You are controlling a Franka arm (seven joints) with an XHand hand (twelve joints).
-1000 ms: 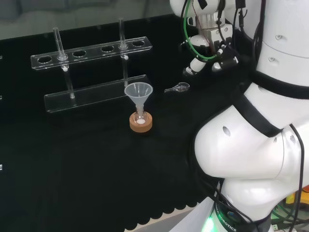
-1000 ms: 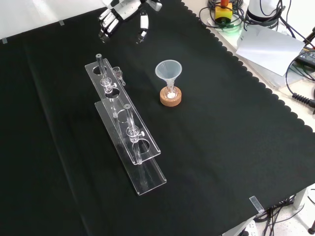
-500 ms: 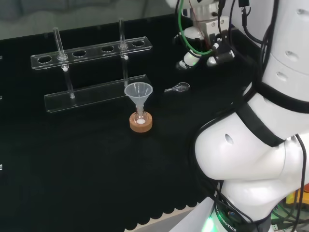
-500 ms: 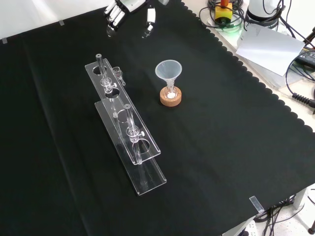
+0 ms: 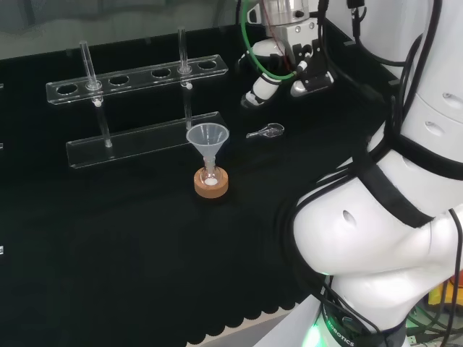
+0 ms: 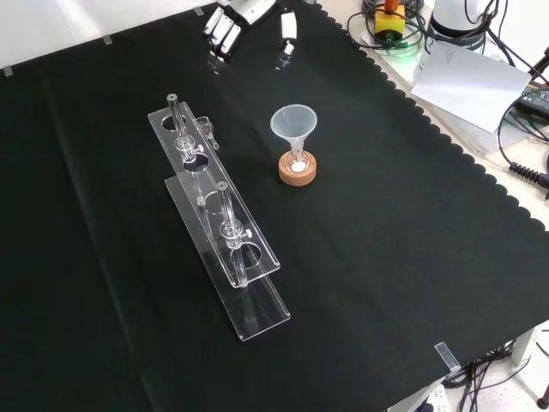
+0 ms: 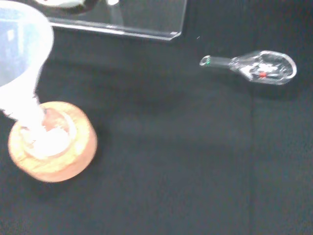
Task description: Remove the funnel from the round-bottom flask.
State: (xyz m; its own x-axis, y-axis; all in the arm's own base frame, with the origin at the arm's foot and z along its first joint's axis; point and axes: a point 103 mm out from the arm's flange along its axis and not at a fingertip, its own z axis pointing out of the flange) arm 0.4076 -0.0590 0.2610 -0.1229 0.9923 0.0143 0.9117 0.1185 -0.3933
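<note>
One hand (image 5: 278, 69) hangs in the air above the black cloth (image 5: 130, 246), fingers pointing down, relaxed and spread, holding nothing. In the head view it sits up and to the right of the funnel (image 5: 207, 137), well apart from it, under the white wrist with a green cable looped round. In the front view the hand (image 6: 249, 26) comes in at the top edge, above and left of the funnel (image 6: 294, 125), fingers and thumb hanging apart.

Going left to right in the head view: the clear tube rack (image 5: 137, 108) stands left of and behind the funnel with upright glass tubes in it. The funnel is seated upright in the neck of the small round-bottom flask (image 5: 210, 176), which rests in a cork ring stand (image 5: 211, 184); white stuff shows at the flask's bottom. A small clear glass spoon-like piece (image 5: 265, 131) lies flat on the cloth right of the funnel, between funnel and hand. Arm's big white links fill the right side.

Wrist view: funnel (image 7: 22, 54), cork stand (image 7: 54, 147), glass piece (image 7: 259, 67), rack edge.

Cloth has a scalloped edge; cables and paper lie past it, right of the funnel in the front view.
</note>
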